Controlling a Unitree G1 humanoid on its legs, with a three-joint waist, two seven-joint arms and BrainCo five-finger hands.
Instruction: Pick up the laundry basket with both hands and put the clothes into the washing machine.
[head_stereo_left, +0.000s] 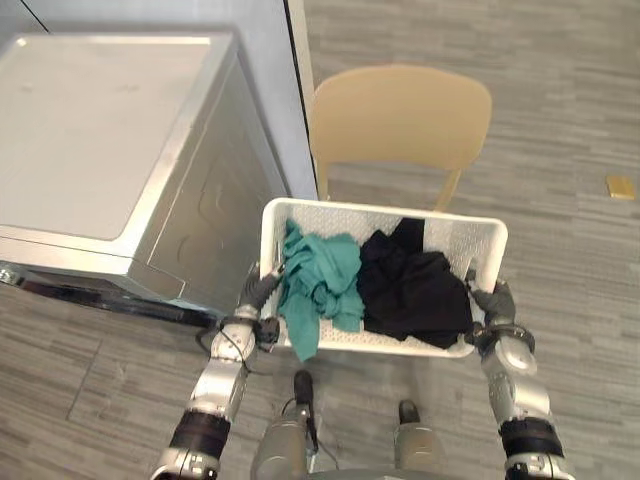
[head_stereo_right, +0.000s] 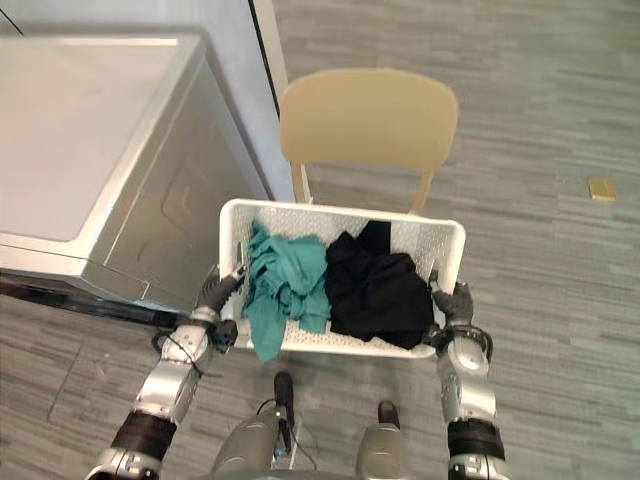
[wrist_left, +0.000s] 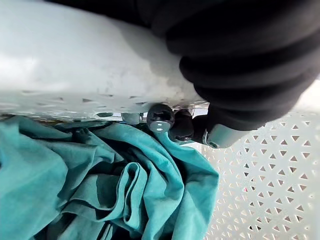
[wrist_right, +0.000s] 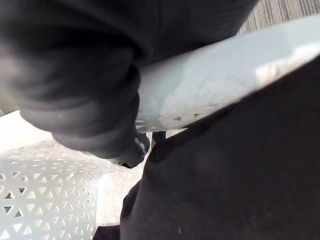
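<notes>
The washer (head_stereo_left: 100, 130) takes up the upper left of the frame, its flat grey top and right side in view, its lid down. Grey plank floor (head_stereo_left: 560, 90) covers the rest. A tan chair (head_stereo_left: 400, 115) stands at upper centre, just right of the washer.

The white perforated basket (head_stereo_left: 385, 215) sits at lower centre, its far rim overlapping the near edge of the chair; whether it rests on the chair or is lifted clear cannot be told. Its left end is close to the washer's lower right corner.

Both clothes are in the basket. The black cloth (head_stereo_left: 412, 290) is piled in the right half, reaching from the far wall to the near rim. The teal cloth (head_stereo_left: 318, 280) lies bunched in the left half, touching the black one, with a tail hanging over the near rim.

The left hand (head_stereo_left: 258, 290) is clamped on the basket's left end: in its wrist view the dark fingertips (wrist_left: 160, 118) hook over the rim and down inside, just above the teal cloth. The right hand (head_stereo_left: 492, 300) is clamped on the right end, a fingertip (wrist_right: 137, 147) curled under the rim beside the black cloth.

A small yellow block (head_stereo_left: 620, 186) lies on the floor at the right edge.
</notes>
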